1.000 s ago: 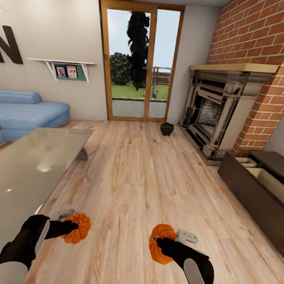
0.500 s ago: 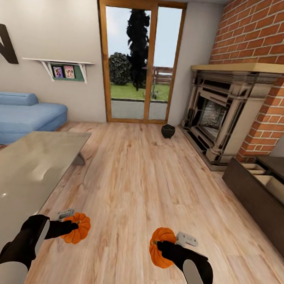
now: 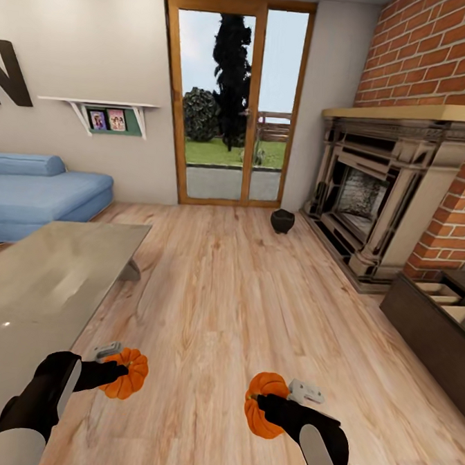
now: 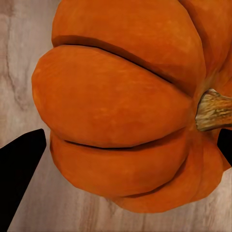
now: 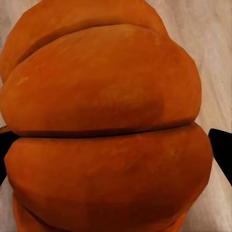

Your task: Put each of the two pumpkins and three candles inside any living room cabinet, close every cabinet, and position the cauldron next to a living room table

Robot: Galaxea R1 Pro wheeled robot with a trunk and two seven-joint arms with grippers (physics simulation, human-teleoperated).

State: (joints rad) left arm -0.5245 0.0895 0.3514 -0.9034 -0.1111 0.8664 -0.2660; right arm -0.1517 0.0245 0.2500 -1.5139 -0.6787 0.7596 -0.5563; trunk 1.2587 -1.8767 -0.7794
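Orange pumpkins are clamped one per gripper: the left gripper point(image 3: 115, 372) grips the left pumpkin point(image 3: 128, 373) just beside the table point(image 3: 42, 281); the right gripper point(image 3: 265, 404) grips the right pumpkin point(image 3: 262, 404) farther from the table. The cauldron point(image 3: 282, 221) sits well beyond the table; the cabinet point(image 3: 434, 330), drawers open, stands opposite the table.

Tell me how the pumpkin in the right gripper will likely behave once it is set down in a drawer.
The pumpkin in the right gripper looks rounded and bulging, so it may roll or rock if set down on its side. Its deep ribs probably give the fingers purchase, making slipping less likely. It looks stiff, showing no visible squash.
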